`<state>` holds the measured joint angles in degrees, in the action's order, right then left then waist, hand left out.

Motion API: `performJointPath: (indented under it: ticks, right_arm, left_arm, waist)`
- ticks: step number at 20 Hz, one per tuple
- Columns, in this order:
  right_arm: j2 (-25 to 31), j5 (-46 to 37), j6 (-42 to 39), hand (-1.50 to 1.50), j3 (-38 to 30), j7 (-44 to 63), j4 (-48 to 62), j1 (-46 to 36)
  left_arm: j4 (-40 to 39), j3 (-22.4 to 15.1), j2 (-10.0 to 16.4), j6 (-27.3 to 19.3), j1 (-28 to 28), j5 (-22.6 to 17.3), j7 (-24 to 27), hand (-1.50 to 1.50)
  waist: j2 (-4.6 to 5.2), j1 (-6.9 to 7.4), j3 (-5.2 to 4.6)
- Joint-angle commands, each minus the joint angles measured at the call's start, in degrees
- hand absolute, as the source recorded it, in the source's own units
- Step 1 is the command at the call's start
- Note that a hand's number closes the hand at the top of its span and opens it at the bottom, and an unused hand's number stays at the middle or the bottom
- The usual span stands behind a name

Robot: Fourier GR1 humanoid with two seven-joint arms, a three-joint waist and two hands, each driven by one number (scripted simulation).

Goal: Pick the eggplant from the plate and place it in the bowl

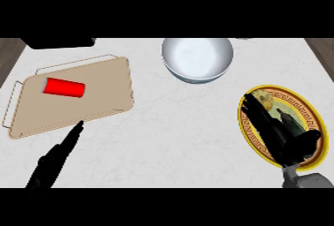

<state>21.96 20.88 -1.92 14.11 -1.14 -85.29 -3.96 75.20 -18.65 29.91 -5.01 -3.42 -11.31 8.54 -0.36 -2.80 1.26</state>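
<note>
bowl [198,55] (round, glossy white), gold-rimmed plate [287,93]

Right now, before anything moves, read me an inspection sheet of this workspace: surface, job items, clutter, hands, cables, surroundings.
Surface: white marbled counter.
Job's things: yellow-rimmed plate at right; white bowl at the back, nothing in it; eggplant cannot be told apart from the dark hand over the plate.
Clutter: tan tray at left, red cup lying on its side on it.
Hands: right hand over the plate, fingers stretched across it; left hand low at left, fingers straight, tips near the tray's edge.
Cables: nothing seen.
Surroundings: dark object at the back left; wood floor at the corners.
</note>
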Motion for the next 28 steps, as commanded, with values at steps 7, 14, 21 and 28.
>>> performJointPath:
  ticks: [7, 14, 21, 28]
  right_arm:
    - [26.88, -17.95, 10.37, 1.50, -10.77, 12.88, 8.27, 6.52]
    - [19.45, -18.81, 19.83, -1.50, -12.45, 13.37, -6.64, 10.75]
    - [38.39, -27.02, 7.88, -1.50, -7.26, 40.17, -11.38, 5.26]
    - [38.40, -18.73, -7.68, -1.50, -2.99, 62.25, -9.62, -8.44]
  left_arm:
    - [8.61, 1.58, -8.79, 0.74, 5.29, -8.40, -2.25, 0.00]
    - [14.55, 3.72, -10.69, 1.92, 10.41, -13.88, -12.16, 0.00]
    - [12.45, 0.57, -15.30, -0.83, 12.69, -11.72, -12.23, 0.00]
    - [14.68, -0.58, -16.17, -1.87, 13.21, -10.33, -14.82, 0.00]
  waist:
    - [1.37, -2.13, -3.20]
    - [0.15, 2.08, -1.31]
    - [0.59, 3.63, -1.63]
    - [0.78, 5.46, -1.36]
